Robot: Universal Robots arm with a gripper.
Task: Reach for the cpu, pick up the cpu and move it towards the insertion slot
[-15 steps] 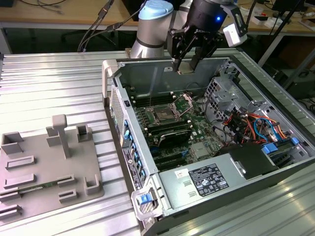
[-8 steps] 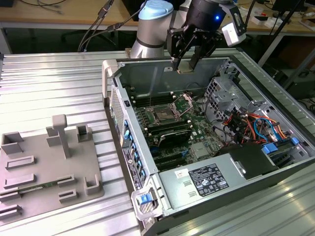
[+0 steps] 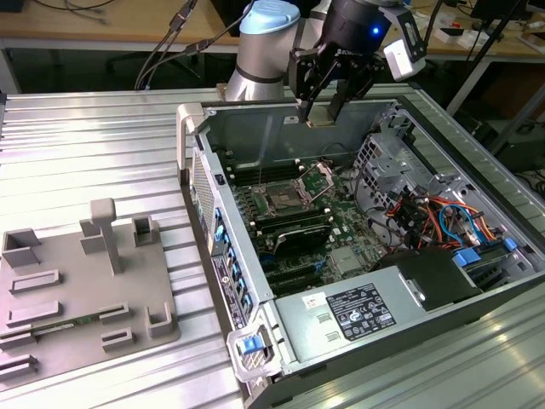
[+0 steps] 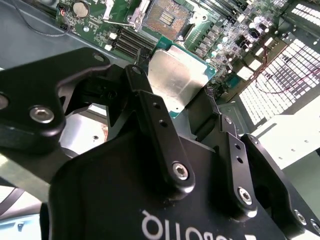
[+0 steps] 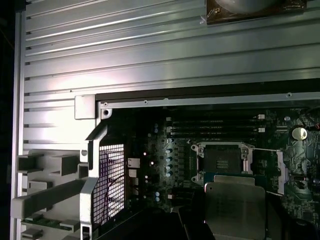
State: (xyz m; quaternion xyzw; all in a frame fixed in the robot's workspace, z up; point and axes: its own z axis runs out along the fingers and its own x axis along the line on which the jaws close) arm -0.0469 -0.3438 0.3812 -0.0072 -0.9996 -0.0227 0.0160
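One cpu (image 4: 177, 80) in gripper (image 3: 326, 112), above insertion slot (image 3: 283, 202)

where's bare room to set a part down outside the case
Free: the ribbed metal table beyond the grey plastic tray, up to the open computer case's wall. Crowded: inside the case, around the silver-framed square socket and coloured cables. The black tool holds the flat silvery chip above it.

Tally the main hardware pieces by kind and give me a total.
Chip, held in the gripper: 1
Open square socket on the board: 1
Computer case: 1
Grey plastic tray: 1
Total: 4
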